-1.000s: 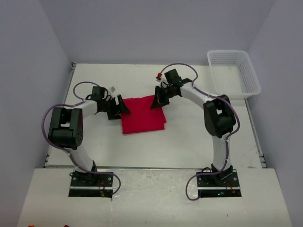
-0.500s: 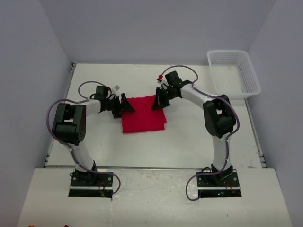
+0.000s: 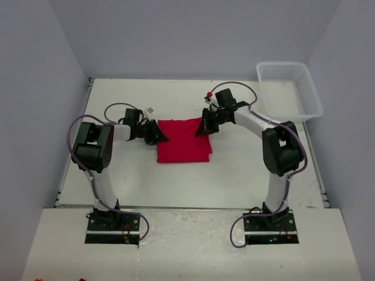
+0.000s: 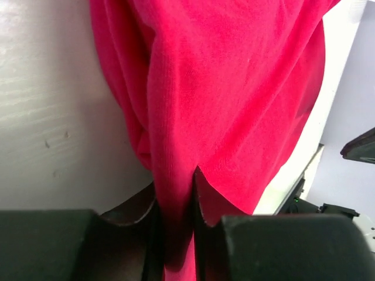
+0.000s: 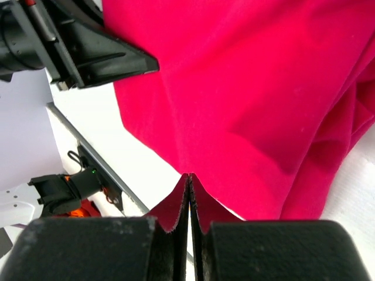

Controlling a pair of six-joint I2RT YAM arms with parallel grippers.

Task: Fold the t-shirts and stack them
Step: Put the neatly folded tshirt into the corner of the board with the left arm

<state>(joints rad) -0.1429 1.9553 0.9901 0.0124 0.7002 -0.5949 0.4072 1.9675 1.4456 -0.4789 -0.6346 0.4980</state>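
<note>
- The left gripper point(image 3: 157, 136) is grasping a bunched fold at the left edge of the t-shirt point(image 3: 183, 140). In its wrist view the cloth is gathered thick between the fingers. It may have caught more than one layer, so a lift could drag the whole bundle instead of turning one flap.
- The red t-shirt lies part-folded in the middle of the counter point(image 3: 234, 172), between the two arms, with loose creases down both sides. If the two arms pull unevenly, the fold line would probably skew or the folded layers open up.
- The right gripper point(image 3: 204, 129) is clenched on the right edge of the cloth, with very little of it in the bite as far as its wrist view shows. That thin hold could slip under tension.
- The two grippers sit close across the cloth, so moving them inward risks a knock.
- The white mesh basket point(image 3: 287, 88) stands at the far right corner, well apart from the t-shirt, and the right arm lies between them.
</note>
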